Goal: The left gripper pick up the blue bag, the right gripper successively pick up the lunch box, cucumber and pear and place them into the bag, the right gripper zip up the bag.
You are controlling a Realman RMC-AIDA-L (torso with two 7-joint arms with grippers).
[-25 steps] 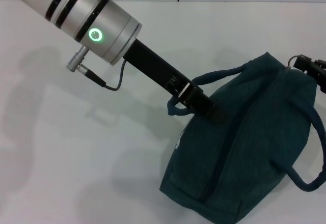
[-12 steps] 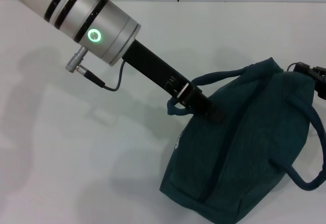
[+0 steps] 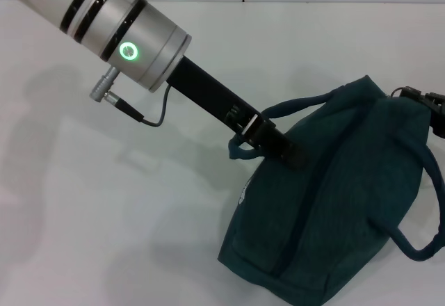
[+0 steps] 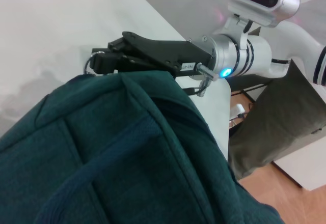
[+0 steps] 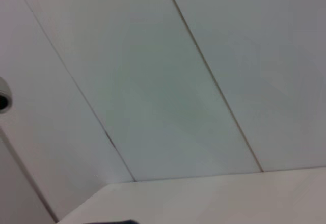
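The blue bag [image 3: 334, 202] stands upright on the white table, its top seam closed. My left gripper [image 3: 286, 153] is shut on the bag's upper edge by a loop handle [image 3: 240, 147]. In the left wrist view the bag [image 4: 127, 152] fills the foreground. Beyond it, my right gripper [image 4: 104, 61] is shut on the ring zipper pull [image 4: 90, 64] at the bag's end. The head view shows the right gripper [image 3: 417, 97] at that same far-right corner. The lunch box, cucumber and pear are out of view.
The white table [image 3: 104, 215] stretches left of the bag and ends at a pale wall behind. A second bag handle [image 3: 421, 243] loops out at the right edge. The right wrist view holds wall panels [image 5: 168, 81] and part of the white table.
The right gripper has slipped slightly down at the bag's far corner, and that corner has sagged a little. The left arm has barely moved.
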